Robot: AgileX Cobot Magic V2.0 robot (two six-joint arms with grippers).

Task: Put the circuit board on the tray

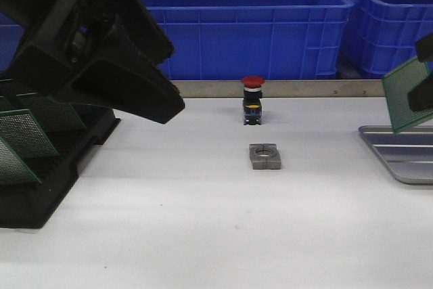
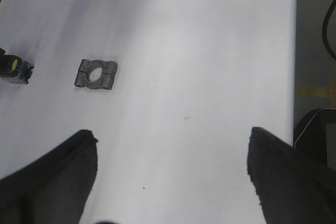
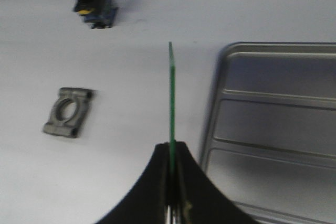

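While pinched edge-on between the right fingers, green circuit board hung tilted just left of the silver tray, at three o'clock on the white table. Left fingers spread wide, holding nothing. Grey clamp block lay centrally, red-capped push button at its twelve o'clock.

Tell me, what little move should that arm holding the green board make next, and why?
Probably a small sideways shift to carry the board over the tray, then lower it. The right pincer is shut on the green circuit board, held edge-on above the white table just beside the tray's rim rather than over its ribbed bottom. The tray looks bare, so nothing seems in the way.
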